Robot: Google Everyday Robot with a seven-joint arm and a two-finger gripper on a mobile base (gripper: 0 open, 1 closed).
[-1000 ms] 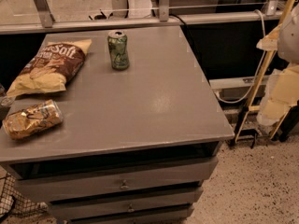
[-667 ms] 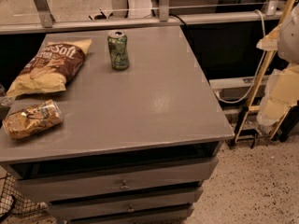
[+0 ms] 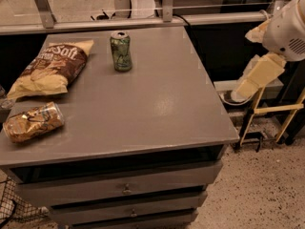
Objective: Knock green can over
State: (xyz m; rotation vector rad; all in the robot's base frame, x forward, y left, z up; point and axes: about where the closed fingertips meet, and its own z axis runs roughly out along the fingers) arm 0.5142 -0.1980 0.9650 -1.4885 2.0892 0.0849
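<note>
The green can (image 3: 121, 51) stands upright on the grey table (image 3: 157, 104), near its far edge and left of centre. It is green with pale markings and a silver top. My gripper (image 3: 252, 80) hangs on the cream-and-white arm off the table's right side, well to the right of the can and not touching anything.
A large brown and yellow chip bag (image 3: 52, 68) lies at the table's left. A gold-brown can lies on its side at the front left. A metal rail (image 3: 143, 20) runs behind the table. Drawers (image 3: 126, 190) are below the top. A yellow-framed stand (image 3: 276, 111) is at the right.
</note>
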